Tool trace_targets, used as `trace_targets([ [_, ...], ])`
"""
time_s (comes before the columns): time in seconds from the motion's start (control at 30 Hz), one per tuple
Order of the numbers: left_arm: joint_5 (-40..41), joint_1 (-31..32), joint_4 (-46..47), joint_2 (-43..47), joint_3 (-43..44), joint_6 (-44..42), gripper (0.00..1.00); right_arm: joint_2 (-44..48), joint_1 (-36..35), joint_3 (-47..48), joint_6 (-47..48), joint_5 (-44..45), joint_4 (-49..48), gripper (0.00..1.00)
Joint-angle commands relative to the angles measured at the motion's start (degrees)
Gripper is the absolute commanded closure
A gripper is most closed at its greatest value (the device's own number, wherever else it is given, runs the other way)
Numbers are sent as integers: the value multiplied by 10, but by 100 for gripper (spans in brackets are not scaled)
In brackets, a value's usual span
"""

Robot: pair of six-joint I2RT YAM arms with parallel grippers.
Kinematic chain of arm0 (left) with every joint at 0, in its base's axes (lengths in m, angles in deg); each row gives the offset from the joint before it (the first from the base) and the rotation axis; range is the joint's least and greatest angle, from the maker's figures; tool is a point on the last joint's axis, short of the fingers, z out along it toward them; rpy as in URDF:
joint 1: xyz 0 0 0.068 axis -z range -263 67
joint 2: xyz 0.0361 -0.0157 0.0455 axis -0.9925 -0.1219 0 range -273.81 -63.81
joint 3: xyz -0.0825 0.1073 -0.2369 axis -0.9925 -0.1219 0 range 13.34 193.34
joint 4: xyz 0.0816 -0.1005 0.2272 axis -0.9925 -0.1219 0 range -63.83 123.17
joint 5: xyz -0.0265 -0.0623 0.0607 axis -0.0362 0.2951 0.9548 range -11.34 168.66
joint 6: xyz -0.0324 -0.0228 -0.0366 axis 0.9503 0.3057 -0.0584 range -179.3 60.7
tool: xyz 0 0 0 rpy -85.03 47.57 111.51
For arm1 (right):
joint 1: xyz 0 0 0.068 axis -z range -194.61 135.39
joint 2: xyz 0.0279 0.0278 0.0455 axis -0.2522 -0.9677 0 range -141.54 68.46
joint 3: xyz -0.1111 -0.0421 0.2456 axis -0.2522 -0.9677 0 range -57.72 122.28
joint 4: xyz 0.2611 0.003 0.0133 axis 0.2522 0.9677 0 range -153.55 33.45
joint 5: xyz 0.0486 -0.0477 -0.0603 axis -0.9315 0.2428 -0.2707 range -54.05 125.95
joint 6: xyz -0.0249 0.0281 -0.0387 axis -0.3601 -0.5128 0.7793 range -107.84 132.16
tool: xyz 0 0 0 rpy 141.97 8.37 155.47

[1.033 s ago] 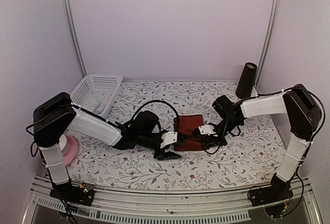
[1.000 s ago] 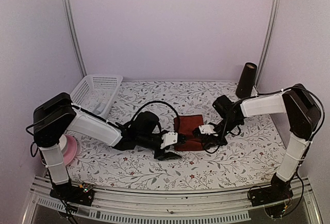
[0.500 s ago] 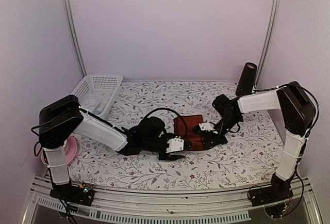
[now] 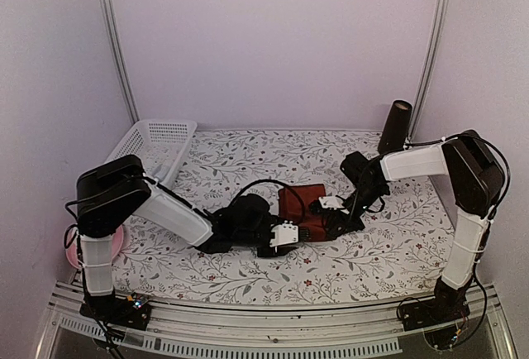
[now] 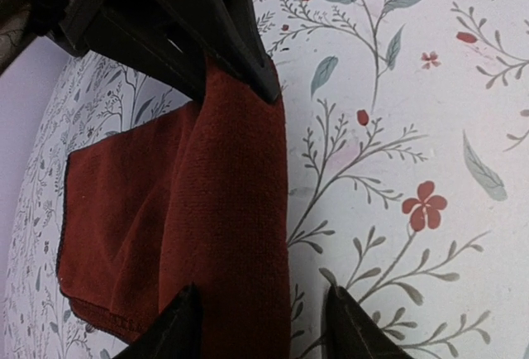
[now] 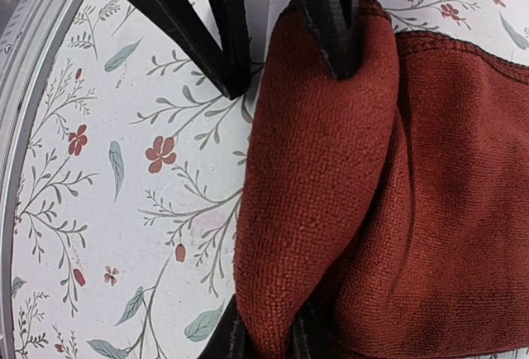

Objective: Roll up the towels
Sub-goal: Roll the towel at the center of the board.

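A dark red-maroon towel (image 4: 304, 202) lies folded mid-table, its near edge raised into a thick roll (image 6: 322, 152). My right gripper (image 6: 269, 342) is shut on one end of that roll, the cloth bulging out from between its fingers. At the other end my left gripper (image 5: 264, 326) stands open and straddles the roll (image 5: 240, 210), one fingertip (image 5: 183, 322) over the cloth and the other over the bare table. From above, the left gripper (image 4: 283, 239) and right gripper (image 4: 326, 210) face each other across the towel's front edge.
A white slotted basket (image 4: 153, 148) stands at the back left and a dark cone-shaped cup (image 4: 396, 127) at the back right. A pink disc (image 4: 111, 243) lies by the left arm's base. The flower-patterned tablecloth (image 4: 388, 251) ends at a metal rail in front.
My left arm has slid right, bringing its gripper up to the towel's front edge, with its jaws a little narrower. The right gripper has held on to the roll and barely moved.
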Motion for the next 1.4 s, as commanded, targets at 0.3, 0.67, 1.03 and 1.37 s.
trace_targets([
  [0.3, 69, 2, -28, -42, 30, 31, 81, -4, 4, 0, -7, 44, 16, 69],
  [0.67, -16, -1, -142, -45, 89, 95, 100, 189, 8, -130, -11, 106, -172, 33],
  [1.03, -147, -35, -237, -53, 155, 177, 100, 271, -18, -238, 43, 75, -249, 25],
  [1.37, -223, -63, -275, -70, 184, 212, 99, 237, -24, -246, 31, 100, -281, 26],
])
